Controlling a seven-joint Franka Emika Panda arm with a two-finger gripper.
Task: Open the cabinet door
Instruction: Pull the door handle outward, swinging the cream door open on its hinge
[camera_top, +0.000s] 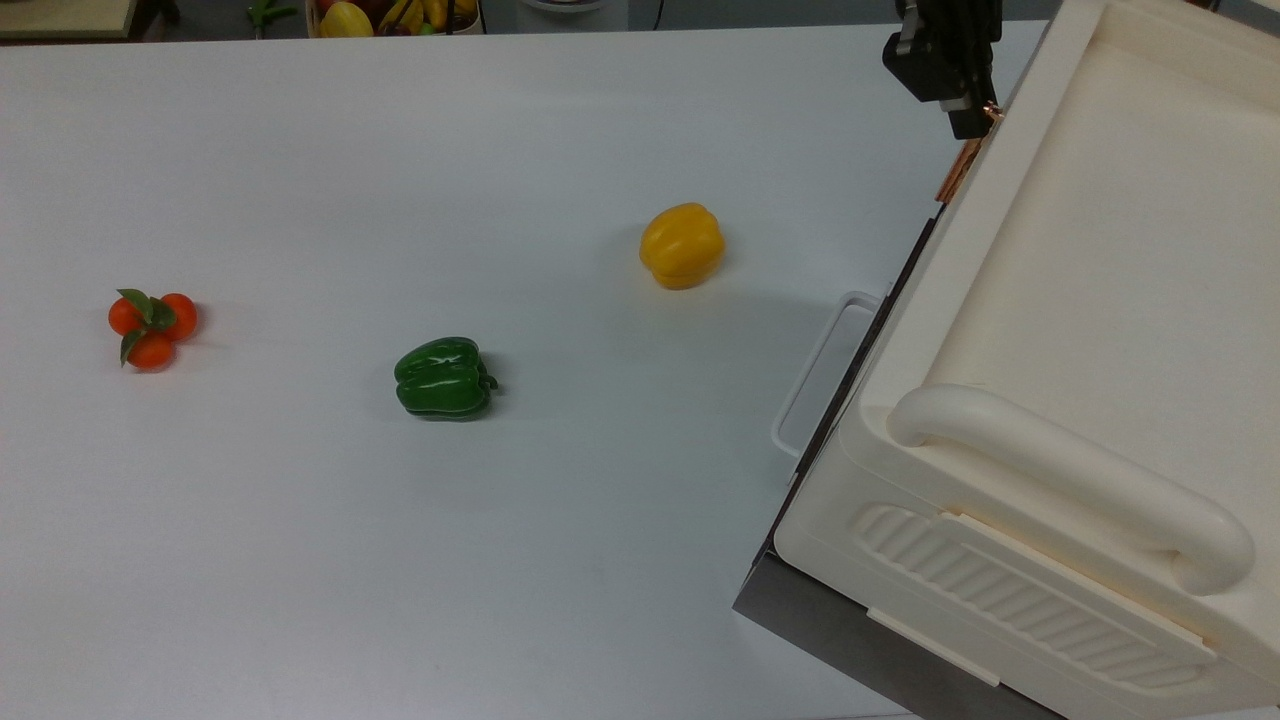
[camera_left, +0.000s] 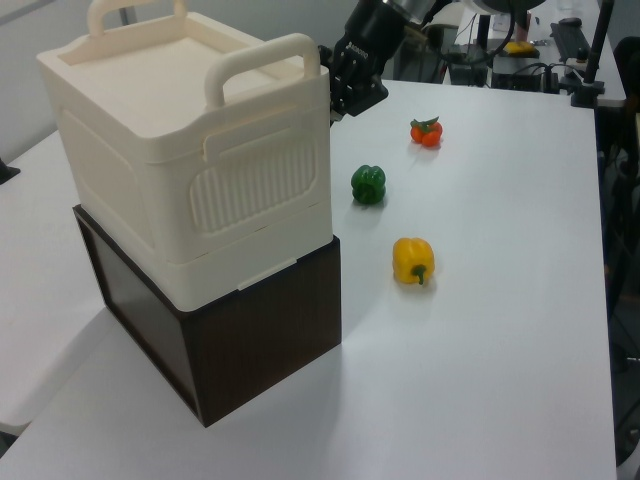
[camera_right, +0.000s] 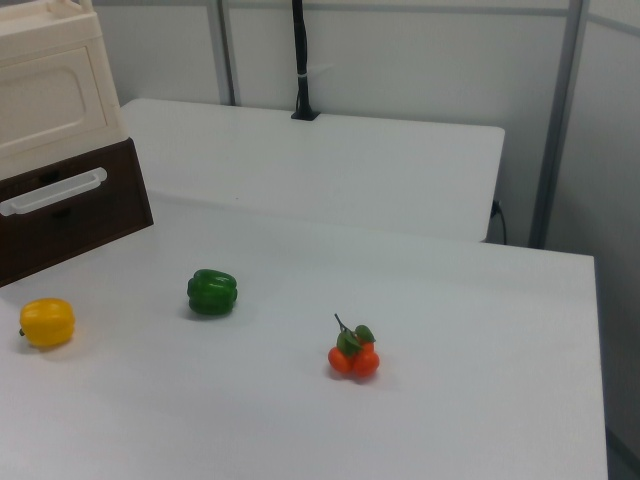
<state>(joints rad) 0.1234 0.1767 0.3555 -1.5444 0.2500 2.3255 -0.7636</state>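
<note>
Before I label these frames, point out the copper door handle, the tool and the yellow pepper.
copper door handle (camera_top: 957, 170), top view, on the bar's bare lower half.
tool (camera_top: 962, 112), top view, at its tips by the handle's upper end.
yellow pepper (camera_top: 681, 244), top view, on its top.
</note>
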